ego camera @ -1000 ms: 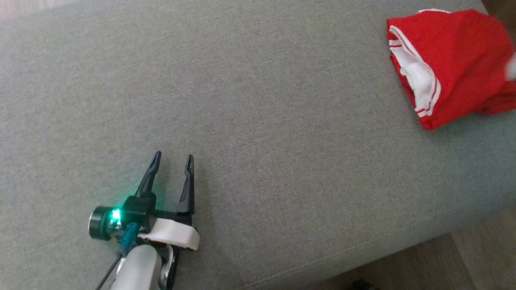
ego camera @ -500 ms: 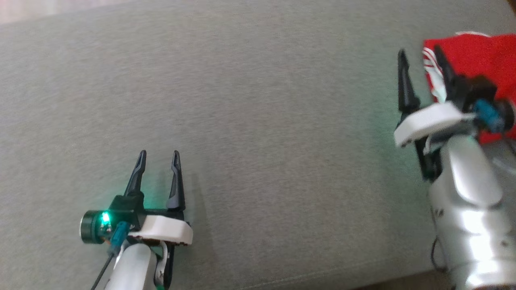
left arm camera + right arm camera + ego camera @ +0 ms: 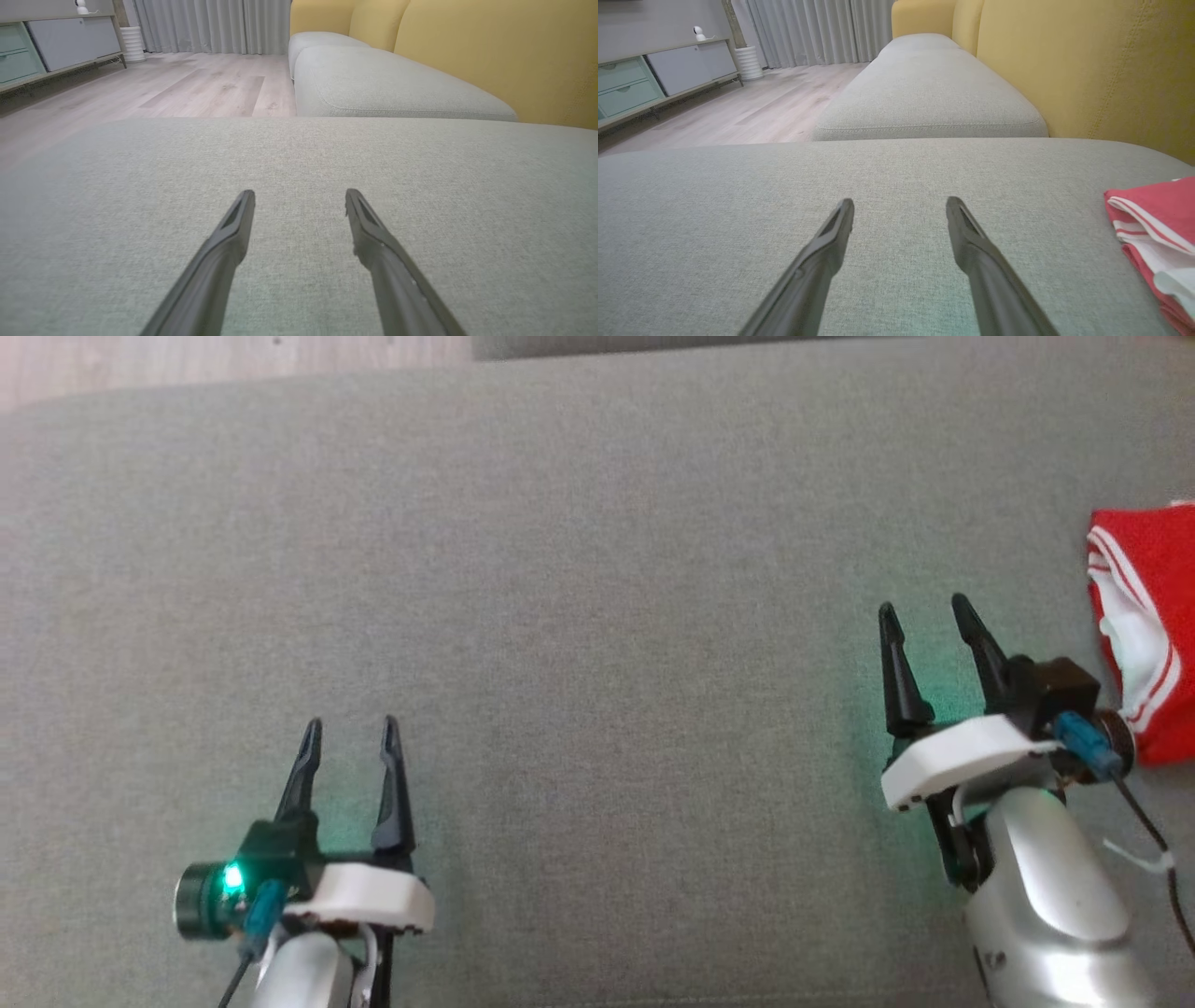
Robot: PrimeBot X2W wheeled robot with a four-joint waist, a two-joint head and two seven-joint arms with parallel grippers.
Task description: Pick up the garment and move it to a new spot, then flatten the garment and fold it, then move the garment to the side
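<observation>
The right gripper has drawn back off the garment, now just to its right (folded, seemingly); left gripper far; both open, empty.

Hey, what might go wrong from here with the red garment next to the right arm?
The red garment lies close beside the wrist of the right end effector, so a sideways swing may drag it and undo the fold. The loose black cable at that wrist could snag its white-striped edge.
</observation>
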